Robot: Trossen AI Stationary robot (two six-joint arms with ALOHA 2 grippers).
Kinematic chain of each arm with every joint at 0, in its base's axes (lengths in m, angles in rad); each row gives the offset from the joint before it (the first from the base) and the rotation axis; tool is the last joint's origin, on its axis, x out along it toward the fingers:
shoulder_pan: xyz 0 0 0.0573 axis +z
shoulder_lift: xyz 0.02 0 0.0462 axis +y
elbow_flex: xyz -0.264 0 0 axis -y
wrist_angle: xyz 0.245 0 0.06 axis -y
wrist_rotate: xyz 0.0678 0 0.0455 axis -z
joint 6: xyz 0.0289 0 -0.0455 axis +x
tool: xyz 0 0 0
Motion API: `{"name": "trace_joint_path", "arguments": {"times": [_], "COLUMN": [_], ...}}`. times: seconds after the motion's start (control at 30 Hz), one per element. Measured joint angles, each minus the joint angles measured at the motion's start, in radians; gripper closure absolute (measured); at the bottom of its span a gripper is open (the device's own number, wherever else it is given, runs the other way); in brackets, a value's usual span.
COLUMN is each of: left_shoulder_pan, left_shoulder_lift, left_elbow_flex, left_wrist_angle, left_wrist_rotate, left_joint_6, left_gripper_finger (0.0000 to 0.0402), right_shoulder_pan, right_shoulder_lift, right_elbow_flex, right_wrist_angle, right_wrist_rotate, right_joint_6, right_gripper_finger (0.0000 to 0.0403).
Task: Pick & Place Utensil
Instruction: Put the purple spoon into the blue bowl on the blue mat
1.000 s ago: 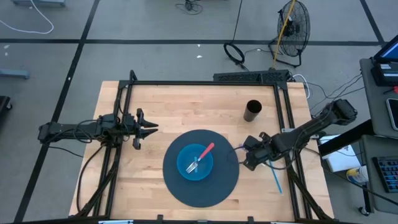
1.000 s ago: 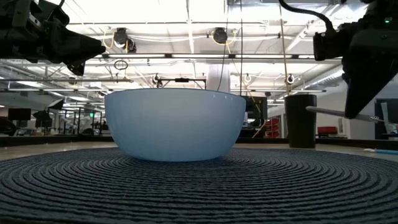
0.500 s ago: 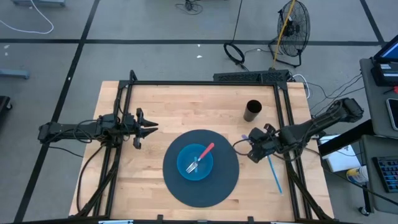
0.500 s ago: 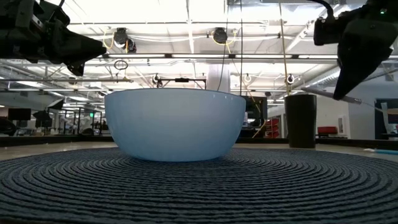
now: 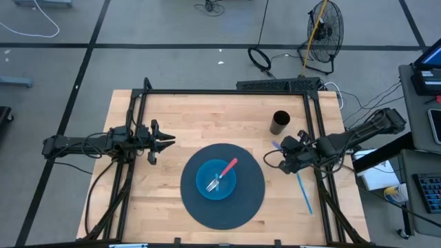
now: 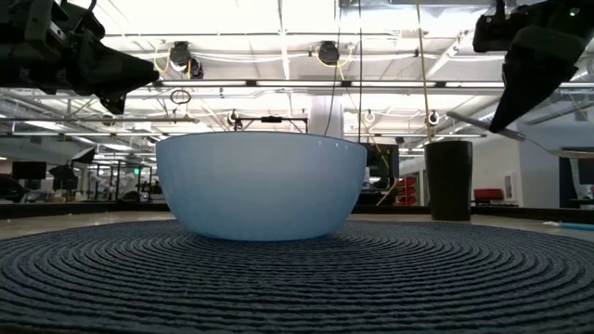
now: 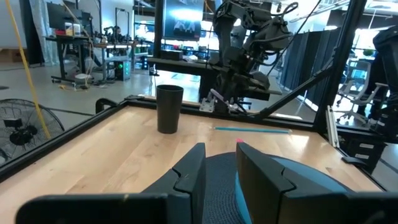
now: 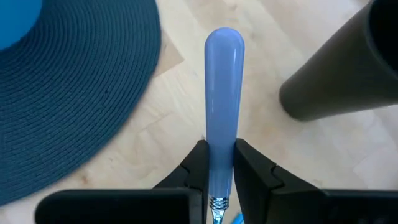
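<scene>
- Pale-blue handled utensil [image 8: 220, 106] clamped between the right gripper [image 5: 289, 153] fingers, lifted off the wood at centre right of the high view, just below the black cup [image 5: 280, 122] and beside the mat's right edge.
- Red-handled fork [image 5: 224, 173] lying in the blue bowl [image 5: 216, 180] on the dark round woven mat [image 5: 200, 207] at lower centre: by judgement, one utensil already placed.
- Thin blue stick-like utensil [image 5: 304, 191] flat on the table [image 5: 193, 117] at lower right, untouched.
- Probably about midway: one item placed, one in hand with no sure destination, cup or bowl, one possibly left.
- Left gripper [image 5: 162, 143] parked at centre left, off the mat, fingers a narrow gap apart, holding nothing.
- No brand, label or readable writing anywhere.
</scene>
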Motion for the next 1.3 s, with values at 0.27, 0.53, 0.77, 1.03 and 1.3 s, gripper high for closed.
{"name": "trace_joint_path", "arguments": {"times": [0.27,0.53,0.77,1.03,1.3], "left_shoulder_pan": [0.0,0.0,0.0,0.0,0.0], "left_shoulder_lift": [0.0,0.0,0.0,0.0,0.0], "left_elbow_flex": [0.0,0.0,0.0,0.0,0.0], "left_wrist_angle": [0.001,0.027,0.026,0.023,0.022], "left_wrist_rotate": [-0.025,-0.026,-0.026,-0.026,-0.026], "left_joint_6": [-0.006,-0.007,-0.006,-0.012,-0.015], "left_gripper_finger": [0.0309,0.0309,0.0309,0.0309,0.0309], "right_shoulder_pan": [0.0,0.0,-0.012,-0.011,0.02], "right_shoulder_lift": [-0.008,0.013,0.078,0.122,0.149], "right_elbow_flex": [0.063,0.069,0.069,0.069,0.069], "right_wrist_angle": [0.122,0.473,0.59,0.753,0.968], "right_wrist_rotate": [0.081,0.11,0.143,0.288,0.428], "right_joint_6": [-0.191,-0.504,-0.623,-0.794,-0.997], "right_gripper_finger": [0.0363,0.0363,0.0362,0.0361,0.0361]}}
